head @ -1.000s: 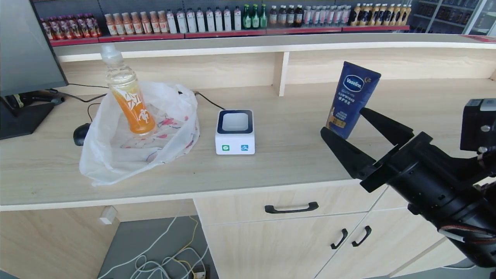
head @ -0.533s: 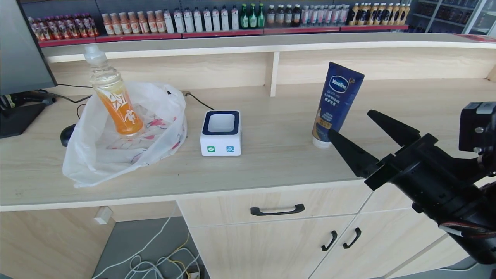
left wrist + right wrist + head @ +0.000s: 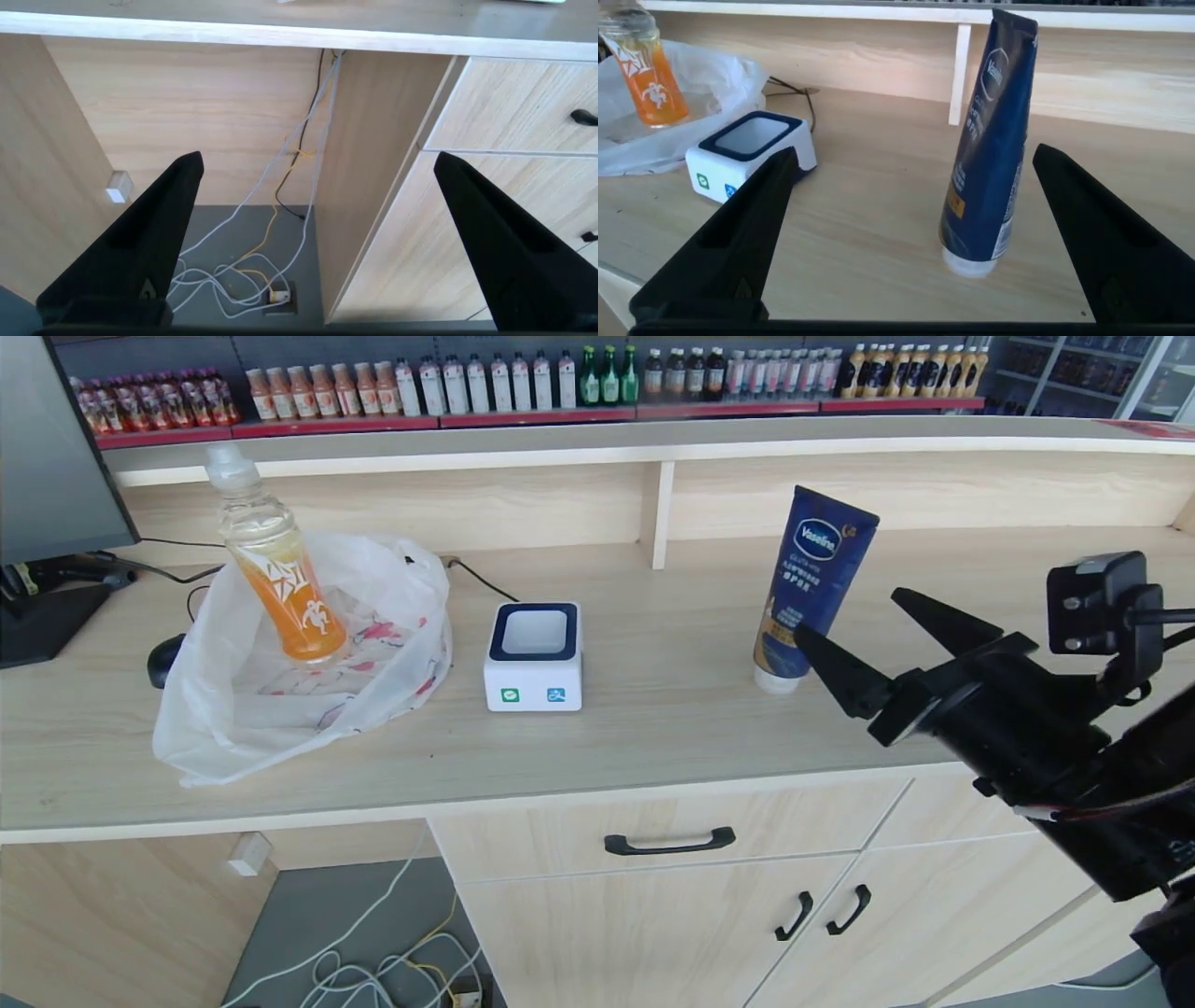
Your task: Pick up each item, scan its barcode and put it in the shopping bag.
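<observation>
A blue lotion tube (image 3: 812, 588) stands cap-down on the wooden counter (image 3: 653, 737), at about 3 o'clock from the white barcode scanner (image 3: 534, 655). The right gripper (image 3: 847, 611) hovers near the tube's 4 o'clock, jaws spread wide, holding nothing. At the scanner's 9 o'clock, an orange drink bottle (image 3: 275, 574) stands upright inside the white shopping bag (image 3: 280, 709). The left gripper (image 3: 318, 159), jaws also spread, hovers at about counter level, above loose cables (image 3: 252, 271) on the floor.
</observation>
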Motion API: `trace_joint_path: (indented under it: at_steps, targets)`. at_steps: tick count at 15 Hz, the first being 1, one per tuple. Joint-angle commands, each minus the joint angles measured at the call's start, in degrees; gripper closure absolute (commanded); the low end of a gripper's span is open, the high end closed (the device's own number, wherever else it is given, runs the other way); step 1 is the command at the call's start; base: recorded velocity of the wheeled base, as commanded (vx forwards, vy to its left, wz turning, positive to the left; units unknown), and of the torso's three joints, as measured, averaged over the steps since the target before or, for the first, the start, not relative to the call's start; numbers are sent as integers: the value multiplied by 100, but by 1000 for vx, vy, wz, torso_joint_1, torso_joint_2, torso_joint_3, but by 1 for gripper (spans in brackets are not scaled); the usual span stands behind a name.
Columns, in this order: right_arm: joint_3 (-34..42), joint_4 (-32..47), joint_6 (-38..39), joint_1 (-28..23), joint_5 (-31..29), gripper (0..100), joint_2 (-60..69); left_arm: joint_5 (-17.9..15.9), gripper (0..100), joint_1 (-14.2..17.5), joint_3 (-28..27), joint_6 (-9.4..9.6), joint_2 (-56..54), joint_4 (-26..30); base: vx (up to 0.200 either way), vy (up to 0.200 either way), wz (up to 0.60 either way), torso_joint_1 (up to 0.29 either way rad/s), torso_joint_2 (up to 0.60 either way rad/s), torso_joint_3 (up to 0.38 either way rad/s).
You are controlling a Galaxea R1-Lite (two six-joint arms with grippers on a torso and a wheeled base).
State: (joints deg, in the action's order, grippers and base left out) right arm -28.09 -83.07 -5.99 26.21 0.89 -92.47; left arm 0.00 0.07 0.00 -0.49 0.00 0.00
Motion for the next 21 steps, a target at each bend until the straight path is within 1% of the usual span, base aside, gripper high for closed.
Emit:
trace_joint_path:
  at_steps: [1,3,5,8,12,16,21]
  targets:
    - [-768,607,1,-142,8,0,-52,0,0,1,0,-4,0,0,0,0,0,0,0,0]
    - [-1102,1196,1,-635,25,0,-61,0,0,1,0,-4,0,0,0,0,0,0,0,0]
    - [-1445,1627,1,-679,52,0,-61,0,0,1,0,-4,0,0,0,0,0,0,0,0]
    - [-1603,1970,1,-679,78,0,-140,0,0,1,0,-4,0,0,0,0,0,0,0,0]
    - [-1929,1961,10,-679,78,0,-580,0,0,1,0,-4,0,0,0,0,0,0,0,0]
    - [-1876,1926,1,-687,34,0,-755,0,0,1,0,-4,0,0,0,0,0,0,0,0]
    - [-1744,1609,80,-749,25,0,-870,0,0,1,0,-4,0,0,0,0,0,0,0,0]
